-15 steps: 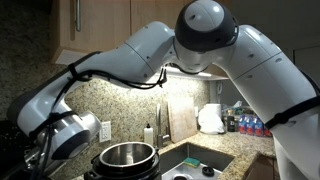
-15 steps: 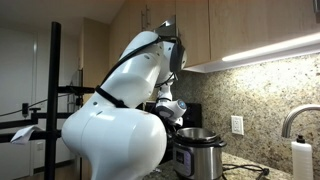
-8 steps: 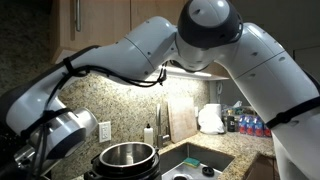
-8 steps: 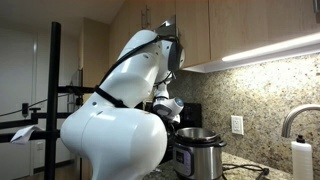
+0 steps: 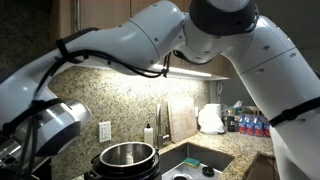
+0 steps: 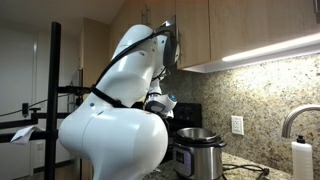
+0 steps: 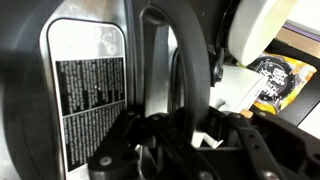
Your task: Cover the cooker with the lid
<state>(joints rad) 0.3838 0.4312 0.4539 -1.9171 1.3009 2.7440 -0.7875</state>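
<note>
The cooker (image 5: 125, 157) stands uncovered on the counter, and its shiny inner pot shows. It also shows in the other exterior view, the cooker (image 6: 200, 150) with its steel band. The lid shows in the wrist view. My gripper (image 5: 20, 158) hangs at the far lower left, well away from the cooker and partly cut off by the frame edge. In the wrist view the gripper (image 7: 185, 140) is shut, and I cannot make out anything held. A black curved handle (image 7: 180, 70) and a printed label plate (image 7: 88, 100) fill the view behind it.
A sink basin (image 5: 200, 160) lies right of the cooker, with a soap bottle (image 5: 148, 133), a cutting board (image 5: 182, 118) and several bottles (image 5: 245, 125) behind it. A wall outlet (image 5: 104, 130) sits above the cooker. A faucet (image 6: 295, 118) and a black stand pole (image 6: 55, 90) show in the other exterior view.
The arm has swung further left and away from the cooker, so the wrist sits nearer the left edge. The gripper has stayed shut.
</note>
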